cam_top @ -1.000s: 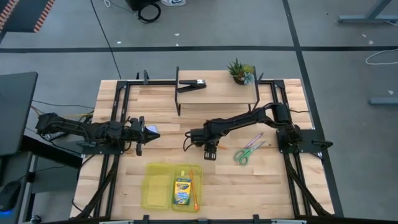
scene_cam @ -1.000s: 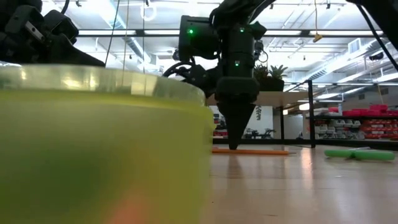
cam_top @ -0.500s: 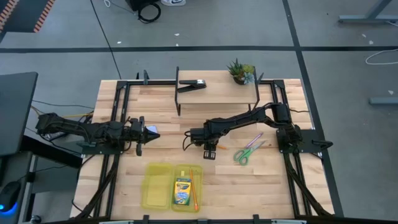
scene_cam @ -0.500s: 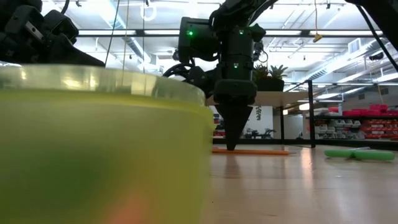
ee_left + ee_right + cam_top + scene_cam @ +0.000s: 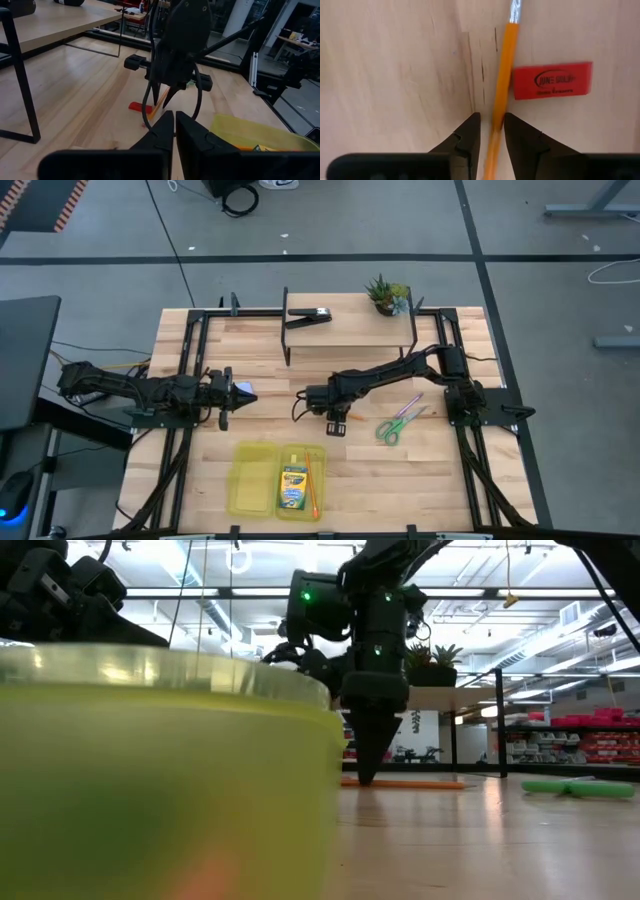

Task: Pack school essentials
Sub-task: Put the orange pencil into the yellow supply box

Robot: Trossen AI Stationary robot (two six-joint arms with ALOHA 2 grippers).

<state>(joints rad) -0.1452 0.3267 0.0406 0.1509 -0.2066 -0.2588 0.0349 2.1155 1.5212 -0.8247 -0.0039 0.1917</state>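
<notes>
An orange pencil (image 5: 505, 60) lies on the table next to a short red piece (image 5: 552, 80). My right gripper (image 5: 338, 428) points down at it, fingers closing on its shaft. In the low view the fingertips (image 5: 365, 778) meet the pencil (image 5: 405, 783) at table level. Green-handled scissors (image 5: 388, 431) and a pink-purple pencil (image 5: 408, 405) lie to the right. A yellow-green case (image 5: 250, 480) near the front edge holds a crayon box (image 5: 292, 486). My left gripper (image 5: 238, 392) waits shut at the left, by a pale bluish-white block (image 5: 246, 390). My right gripper has the orange pencil's shaft (image 5: 499, 107) between its two fingers, just beside the red piece. The fingers come from above, pointing down, and lie across the pencil. The pencil lies flat on the table.
A low wooden shelf (image 5: 350, 330) at the far side carries a black clip-like tool (image 5: 312, 313) and a small potted plant (image 5: 386, 293). Black frame rails (image 5: 192, 380) run along the table's left and right sides. Bare wood lies between the case and the scissors.
My right gripper has stayed over the orange pencil, its fingertips edging slightly along it in the low view. The pencil has stayed on the table.
</notes>
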